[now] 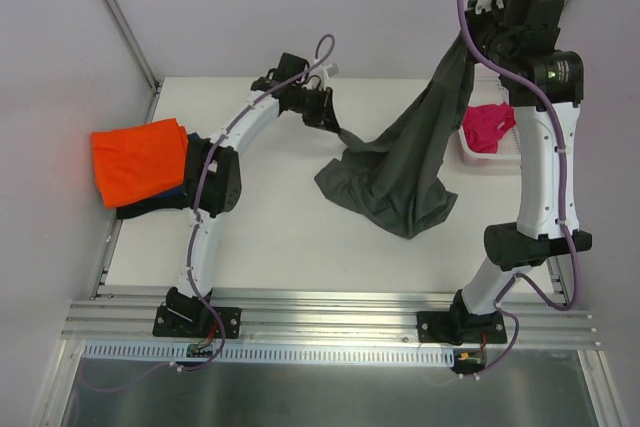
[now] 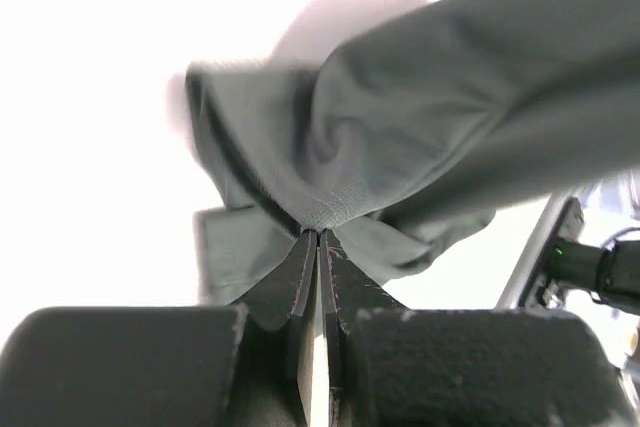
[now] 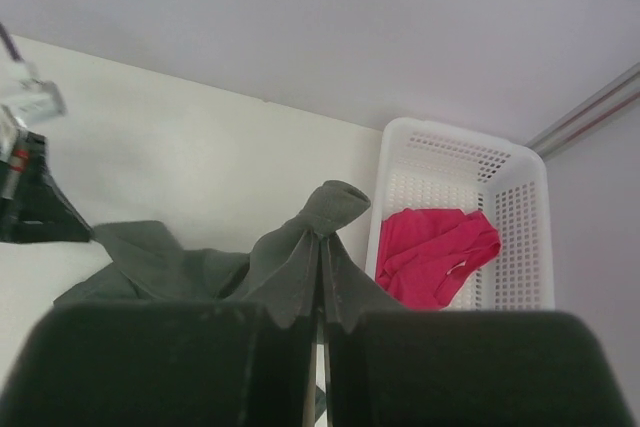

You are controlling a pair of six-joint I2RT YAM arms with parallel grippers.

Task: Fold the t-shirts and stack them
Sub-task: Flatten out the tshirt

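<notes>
Between the pressed-together fingers of our left gripper (image 2: 318, 237) sits a pinched fold of the soft dark grey cloth t-shirt (image 2: 430, 127). The jaws are clenched on it, with a stitched hem edge bunched right at their tips and the rest of the cloth spreading up and to the right in the wrist view. Our right gripper (image 3: 322, 239) is clamped on the same shirt, with a peak of grey fabric rising just above its closed tips and cloth falling away on either side below.

From above, we hold the shirt at two points. The right arm is high near the back right, and the left one is lower over the middle of the flat white table (image 1: 280, 237). The garment hangs as a slanted sheet between them, and its lower part sags into a crumpled heap on the table between our two arms.

Beside the right arm, a white plastic lattice basket (image 3: 505, 182) stands at the table's right edge with a crumpled magenta-pink cloth t-shirt (image 3: 432, 247) lying inside it. At the far left edge of the table lies a folded bright orange cloth t-shirt (image 1: 138, 159). It rests on top of a navy or black cloth shirt (image 1: 145, 211) of which only a dark rim shows, partly covered by our left arm's elbow
</notes>
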